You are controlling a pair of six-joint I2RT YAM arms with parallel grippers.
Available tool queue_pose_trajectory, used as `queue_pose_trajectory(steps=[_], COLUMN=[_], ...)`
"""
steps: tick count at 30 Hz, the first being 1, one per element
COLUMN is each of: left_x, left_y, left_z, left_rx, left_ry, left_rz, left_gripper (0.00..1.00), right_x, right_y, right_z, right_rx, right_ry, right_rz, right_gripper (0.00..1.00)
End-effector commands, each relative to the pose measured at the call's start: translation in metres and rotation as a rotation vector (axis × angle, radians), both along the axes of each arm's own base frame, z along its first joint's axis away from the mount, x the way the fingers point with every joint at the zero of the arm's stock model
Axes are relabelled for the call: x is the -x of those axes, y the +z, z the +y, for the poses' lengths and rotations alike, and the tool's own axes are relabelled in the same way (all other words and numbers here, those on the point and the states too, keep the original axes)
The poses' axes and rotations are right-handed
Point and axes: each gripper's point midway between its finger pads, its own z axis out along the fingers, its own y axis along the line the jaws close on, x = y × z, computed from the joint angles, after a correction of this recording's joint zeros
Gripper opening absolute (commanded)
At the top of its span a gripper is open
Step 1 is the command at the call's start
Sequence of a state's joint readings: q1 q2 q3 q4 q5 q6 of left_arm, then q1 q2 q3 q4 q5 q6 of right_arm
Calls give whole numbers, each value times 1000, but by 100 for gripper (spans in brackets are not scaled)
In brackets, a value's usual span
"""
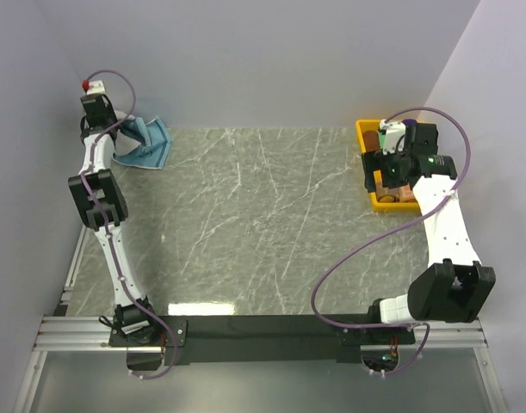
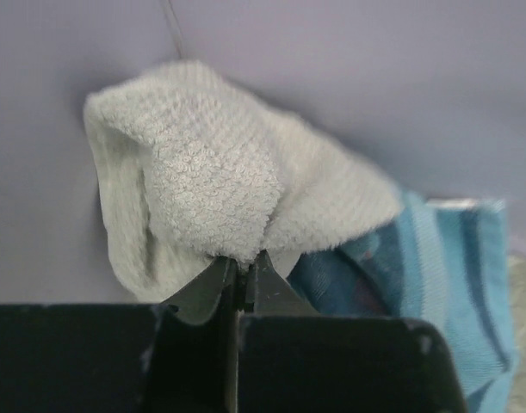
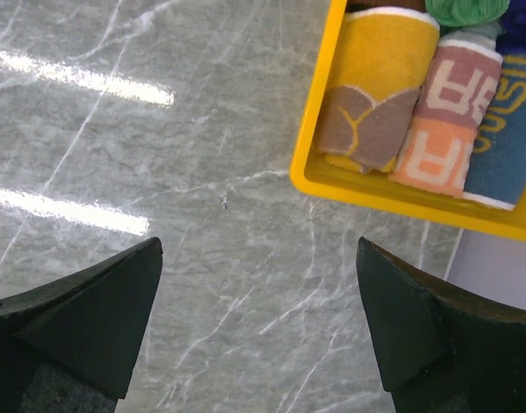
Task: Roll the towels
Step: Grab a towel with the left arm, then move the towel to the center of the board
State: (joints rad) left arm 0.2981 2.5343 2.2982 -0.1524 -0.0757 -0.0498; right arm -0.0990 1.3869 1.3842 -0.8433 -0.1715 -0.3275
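Observation:
My left gripper (image 2: 243,262) is shut on a fold of a pale grey-white towel (image 2: 219,181), which bunches up above the fingertips. A blue towel (image 2: 443,275) with lighter stripes lies just behind and to the right of it. From above, the left gripper (image 1: 105,125) sits at the table's far left corner, over the blue towels (image 1: 147,142). My right gripper (image 3: 259,245) stands wide open above bare table with nothing between its fingers. It hovers beside the yellow bin (image 3: 400,196), by the bin's left side (image 1: 385,172) in the top view.
The yellow bin (image 1: 364,131) at the far right holds rolled towels: an orange-yellow one (image 3: 379,86), a pink lettered one (image 3: 448,120), a blue one (image 3: 508,129) and a green one (image 3: 465,10). Walls close in behind and on both sides. The marble tabletop (image 1: 263,224) spans the middle.

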Motion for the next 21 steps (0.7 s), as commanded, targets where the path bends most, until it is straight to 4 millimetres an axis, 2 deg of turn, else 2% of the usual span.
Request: queue_pose_trajectory(steps=[1,4,6,7,8,9,10,11,12,13,14,15,16,17,18,19,21], left_x=[8,19,30,33,42,47,51,66,67,75,98,105,118,144,163,176,218], left_y=[188,238,280,291,313,325,326,342,332,330,342,312,304,293,272,262,225], left_z=[-1,-11,-21,-30,-43,-59,-71,-87,-114,-140,-163,-194,-214,-246,-276,-293,-338], left_rx=[-139,-163,-188,-189,-194,-235,-232,-243,-235,-249,-252,-224,-250,-229,-198,-181,-85], left_ry=[-12,-45,-75,-102,-136,-207,-248,-293,-366,-473,-551,-656,-744,-886,-982,-1033,-1186], left_rz=[-353,-431,-508,-523,-551,-559,-539,-536,-502,-482,-471,-398,-365,-341,-275,-250,-156], left_gripper=[0,0,0,0,0,0,0,0,0,0,0,9,17,23,30,32,32], right_x=[-10,-12,-14,-15,-15,-15,-16,-17,-19,-20,-20,-21,-21,-21,-21,-18,-15], right_y=[19,24,26,27,28,30,32,34,37,37,38,42,39,39,39,36,34], right_z=[0,4,5,8,9,13,14,16,17,21,22,24,27,29,31,33,40], right_rx=[-9,-25,-35,-41,-48,-60,-68,-74,-75,-90,-99,-105,-120,-128,-136,-144,-166], right_ry=[3,16,22,33,41,59,67,72,79,94,99,108,117,125,135,146,172], right_rz=[-54,-64,-74,-75,-79,-86,-91,-101,-109,-106,-104,-111,-97,-93,-90,-72,-63], right_gripper=[100,100,100,100,100,100,100,100,100,100,100,100,100,100,100,100,100])
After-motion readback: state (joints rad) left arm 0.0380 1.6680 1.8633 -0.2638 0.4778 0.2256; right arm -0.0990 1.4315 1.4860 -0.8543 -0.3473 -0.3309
